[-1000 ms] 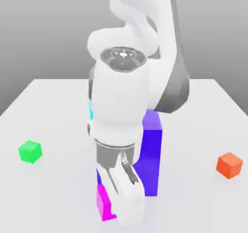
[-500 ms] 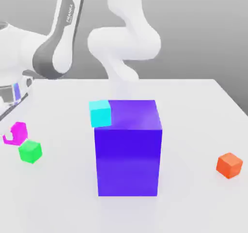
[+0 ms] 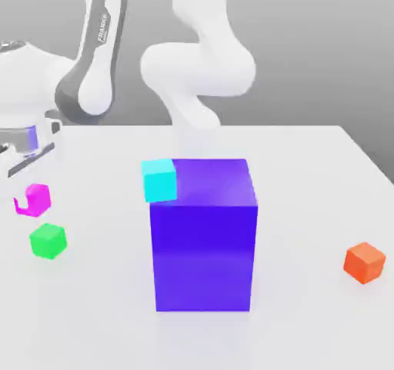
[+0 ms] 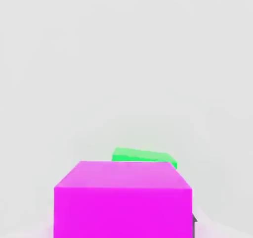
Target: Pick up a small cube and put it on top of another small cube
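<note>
The small cube (image 3: 36, 198), bright magenta, hangs above the table at the exterior view's left, with my gripper (image 3: 31, 201) shut on it below the white hand. The other small cube (image 3: 48, 240), bright green, rests on the table just below it and slightly toward the exterior view's right, a small gap between them. In the hand view the magenta cube (image 4: 122, 200) sits close to the camera and hides most of the green cube (image 4: 144, 155) behind it.
A big purple block (image 3: 204, 234) stands mid-table with a cyan small cube (image 3: 159, 179) at its upper left corner. An orange small cube (image 3: 364, 261) lies at the exterior view's right. The white table (image 3: 308, 330) extends around them.
The arm swung from in front of the purple block to the exterior view's left, carrying the magenta cube. Over the last half second the cube rose slightly above the green one.
</note>
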